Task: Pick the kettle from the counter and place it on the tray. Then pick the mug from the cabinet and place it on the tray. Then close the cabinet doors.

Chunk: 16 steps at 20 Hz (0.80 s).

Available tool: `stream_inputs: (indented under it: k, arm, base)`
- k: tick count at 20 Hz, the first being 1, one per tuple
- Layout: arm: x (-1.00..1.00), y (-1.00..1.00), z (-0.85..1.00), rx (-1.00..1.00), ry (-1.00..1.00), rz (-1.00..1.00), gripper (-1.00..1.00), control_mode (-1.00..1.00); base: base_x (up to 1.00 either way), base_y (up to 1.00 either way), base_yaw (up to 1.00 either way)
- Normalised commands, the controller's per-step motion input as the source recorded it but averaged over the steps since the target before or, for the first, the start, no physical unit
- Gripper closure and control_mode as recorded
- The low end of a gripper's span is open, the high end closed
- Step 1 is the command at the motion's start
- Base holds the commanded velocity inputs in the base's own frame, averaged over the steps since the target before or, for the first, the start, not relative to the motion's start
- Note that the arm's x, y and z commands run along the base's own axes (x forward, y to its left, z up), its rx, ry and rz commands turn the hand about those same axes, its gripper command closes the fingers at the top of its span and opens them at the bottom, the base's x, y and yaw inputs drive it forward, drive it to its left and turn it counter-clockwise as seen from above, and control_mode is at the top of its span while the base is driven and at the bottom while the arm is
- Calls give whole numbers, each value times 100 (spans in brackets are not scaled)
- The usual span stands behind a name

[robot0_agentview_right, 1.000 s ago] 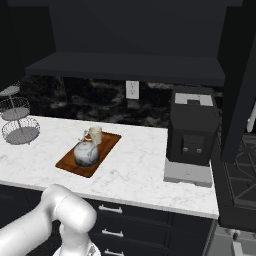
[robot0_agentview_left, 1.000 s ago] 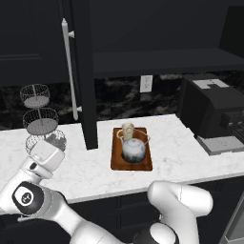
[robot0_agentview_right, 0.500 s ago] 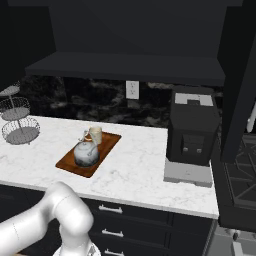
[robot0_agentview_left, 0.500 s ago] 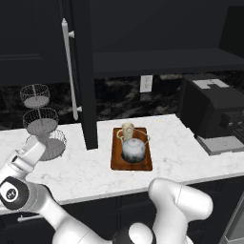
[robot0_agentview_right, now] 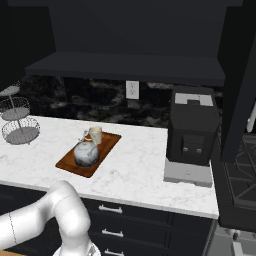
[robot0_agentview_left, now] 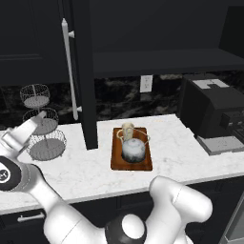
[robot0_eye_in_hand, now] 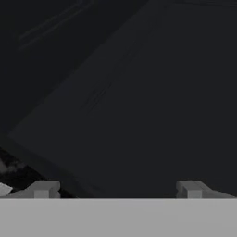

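1. The counter point(robot0_agentview_left: 171, 143), white marble with grey veins, is running across the left base view above black drawers point(robot0_agentview_right: 112, 210) with short silver pulls.
2. The tray point(robot0_agentview_left: 117, 161) is lying near the middle of the counter, closer to its back edge than its front edge.
3. The kettle point(robot0_agentview_left: 133, 148) is standing on the front half of the tray; the mug point(robot0_agentview_left: 127, 129) is standing on the back half, just behind the kettle.
4. A three-tier wire basket stand point(robot0_agentview_left: 44, 128) is sitting toward the counter's left end; a black coffee machine point(robot0_agentview_right: 192, 132) is occupying its right end.
5. A white wall outlet point(robot0_agentview_left: 146, 83) is showing on the dark backsplash behind the tray.
6. One cabinet door point(robot0_agentview_left: 82, 71) with its long silver bar handle point(robot0_agentview_left: 69, 69) is standing open, edge-on, left of the tray.
7. The gripper point(robot0_eye_in_hand: 115, 190) is facing a dark panelled surface in the hand view, with its fingers point(robot0_eye_in_hand: 44, 189) spread wide and holding nothing.
8. Compared with a second ago, the arm's wrist section is sitting higher and further left in the left base view; the tray, kettle and mug are remaining in place.
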Motion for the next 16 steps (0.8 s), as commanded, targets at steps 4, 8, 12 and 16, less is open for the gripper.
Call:
stream_inputs:
  k: [4,8,12,16]
  arm:
    - [0,-34,50,0,0,-6,-100,-100]
    - [0,-42,48,4,7,-4,-100,-100]
    - [1,-53,44,10,11,-2,-100,-100]
    - [14,-61,40,9,17,0,-100,-100]
  base:
    - [0,0,0]
    - [0,0,0]
    - [0,0,0]
    - [0,0,0]
